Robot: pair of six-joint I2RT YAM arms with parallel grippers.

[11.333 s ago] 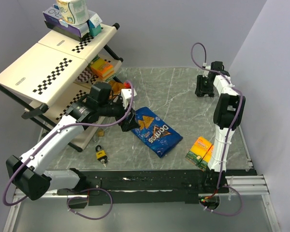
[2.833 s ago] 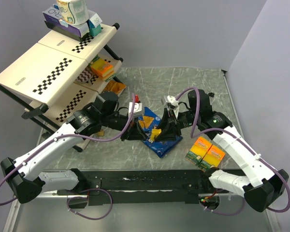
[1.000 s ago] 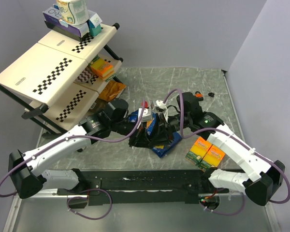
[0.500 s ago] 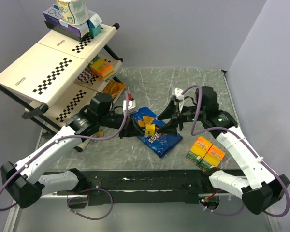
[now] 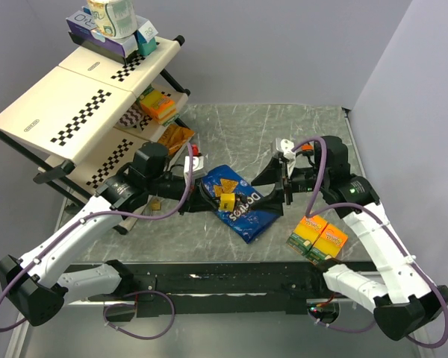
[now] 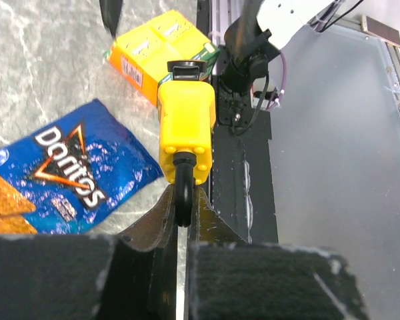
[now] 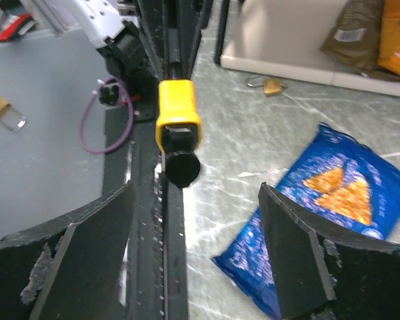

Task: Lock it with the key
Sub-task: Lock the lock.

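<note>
now l fingers (image 6: 155,223) pinch padlock (image 6: 187,127) shackle; r fingers (image 7: 93,247) wide, off key (image 7: 182,165).

Padlock (image 6: 187,130): yellow body, black shackle (image 6: 182,200), held aloft at centre of top view. In left wrist view shackle is pointed to 6 o'clock. Key (image 6: 187,70): black head, seen inserted at 12 o'clock end.

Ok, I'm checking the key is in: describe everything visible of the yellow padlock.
The yellow padlock has a blocky, plastic-looking body and a black shackle, pinched by the shut left gripper, which holds it aloft over the Doritos bag. A black knob, seemingly the key's head, sticks out of its far end. The open right gripper faces it, apart.
</note>
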